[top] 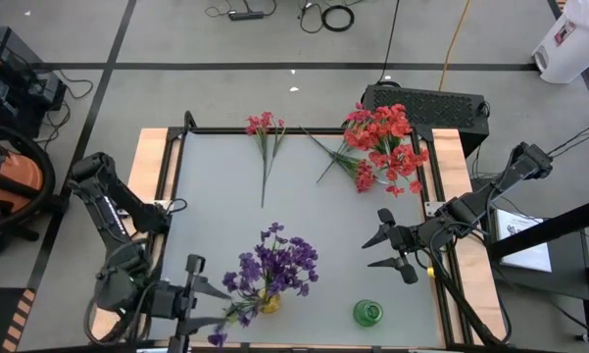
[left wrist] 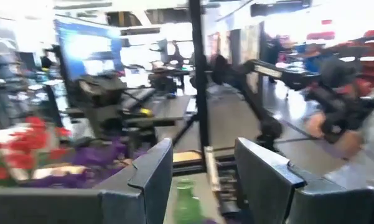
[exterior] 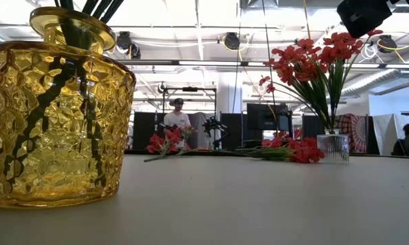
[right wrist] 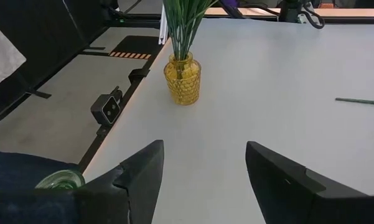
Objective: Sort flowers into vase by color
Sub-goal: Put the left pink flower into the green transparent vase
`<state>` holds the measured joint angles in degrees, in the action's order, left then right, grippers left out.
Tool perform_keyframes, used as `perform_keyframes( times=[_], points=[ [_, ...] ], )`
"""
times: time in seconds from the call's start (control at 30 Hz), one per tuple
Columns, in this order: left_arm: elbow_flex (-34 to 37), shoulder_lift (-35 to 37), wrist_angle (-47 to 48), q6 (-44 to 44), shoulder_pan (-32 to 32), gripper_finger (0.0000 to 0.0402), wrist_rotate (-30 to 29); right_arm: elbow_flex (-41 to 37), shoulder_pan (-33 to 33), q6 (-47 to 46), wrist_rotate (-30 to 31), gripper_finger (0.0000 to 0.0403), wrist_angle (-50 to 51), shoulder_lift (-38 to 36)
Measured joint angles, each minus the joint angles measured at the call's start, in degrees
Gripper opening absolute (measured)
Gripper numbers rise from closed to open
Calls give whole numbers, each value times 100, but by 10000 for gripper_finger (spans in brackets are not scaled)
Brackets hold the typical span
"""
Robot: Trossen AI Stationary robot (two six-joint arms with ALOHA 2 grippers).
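Purple flowers [top: 274, 267] already in yellow vase [top: 268, 302]; red sprig [top: 265, 137] loose on desk [top: 323, 226], likely next. Left gripper [top: 194, 290] & right gripper [top: 390, 247] both open, empty.

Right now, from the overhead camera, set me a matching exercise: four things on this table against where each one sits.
Things:
1. purple flowers
2. green vase
3. red flowers
4. lone pink sprig

Places:
A. lying flat at the far edge, middle
B. near edge, below the right gripper
C. in the yellow vase, near edge
D. far right corner

Pairs: 1-C, 2-B, 3-D, 4-A
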<state>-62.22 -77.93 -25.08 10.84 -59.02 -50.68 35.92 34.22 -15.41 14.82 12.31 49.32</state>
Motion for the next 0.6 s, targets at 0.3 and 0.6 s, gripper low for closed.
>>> perform_keyframes(
  times=[0.3, 0.6],
  points=[
    [-2, 335, -55, 650, 421, 180, -2126, 0, 2, 0, 1, 219, -6, 159],
    [-3, 658, -51, 602, 1541, 180, -2955, 0, 1, -1, 1, 219, -15, 587]
  ],
)
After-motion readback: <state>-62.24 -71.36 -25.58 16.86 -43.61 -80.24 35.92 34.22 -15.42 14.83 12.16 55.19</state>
